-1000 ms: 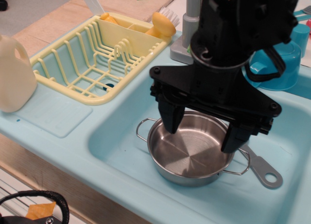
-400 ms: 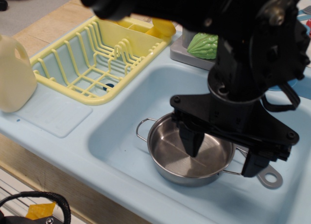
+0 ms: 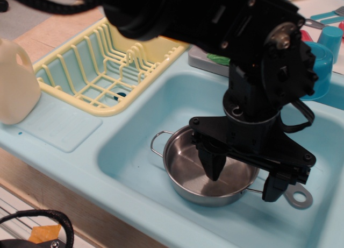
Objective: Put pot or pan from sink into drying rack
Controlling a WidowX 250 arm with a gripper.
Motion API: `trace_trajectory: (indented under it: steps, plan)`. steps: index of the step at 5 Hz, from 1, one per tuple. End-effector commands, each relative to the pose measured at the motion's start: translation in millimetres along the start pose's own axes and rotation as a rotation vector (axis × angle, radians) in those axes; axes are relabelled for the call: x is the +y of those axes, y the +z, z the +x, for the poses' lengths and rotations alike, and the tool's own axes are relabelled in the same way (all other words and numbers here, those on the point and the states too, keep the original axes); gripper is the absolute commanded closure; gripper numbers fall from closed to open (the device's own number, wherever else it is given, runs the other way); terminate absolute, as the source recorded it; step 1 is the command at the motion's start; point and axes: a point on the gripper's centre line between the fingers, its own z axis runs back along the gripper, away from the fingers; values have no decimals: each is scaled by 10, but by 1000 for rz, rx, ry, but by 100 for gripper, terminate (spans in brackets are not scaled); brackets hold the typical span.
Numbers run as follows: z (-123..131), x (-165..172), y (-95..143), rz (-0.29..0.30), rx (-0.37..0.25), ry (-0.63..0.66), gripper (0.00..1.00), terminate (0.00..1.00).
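Gripper (image 3: 243, 178) hung lower right, jaws wide straddling pot (image 3: 207, 170) rim in sink (image 3: 134, 146), set for rim pinch.

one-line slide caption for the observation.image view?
Open gripper lowered over the steel pot in the turquoise sink, jaws straddling its right rim; yellow drying rack behind-left holds no pot.

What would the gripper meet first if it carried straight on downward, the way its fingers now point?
Probably the pot: the gripper straddles its right rim, one of the fingers inside over the shiny floor, the other outside above the sink. Depth is unclear.
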Motion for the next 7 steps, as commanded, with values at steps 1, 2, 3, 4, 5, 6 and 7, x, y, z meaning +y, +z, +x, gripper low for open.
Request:
trace_trajectory:
  steps: [1,2,3,4,5,6,7]
  plan:
    - [63,101,-133,-30,19,-12,0,0]
    - [62,96,-234,-57,44,-18,0,0]
    - [64,92,-266,-68,60,-15,0,0]
    - [47,88,-240,-58,51,-7,100,0]
    - [75,82,-161,-34,53,-19,100,0]
    - [136,41,91,47,19,-51,100,0]
    - [169,31,328,115,-21,-71,100,0]
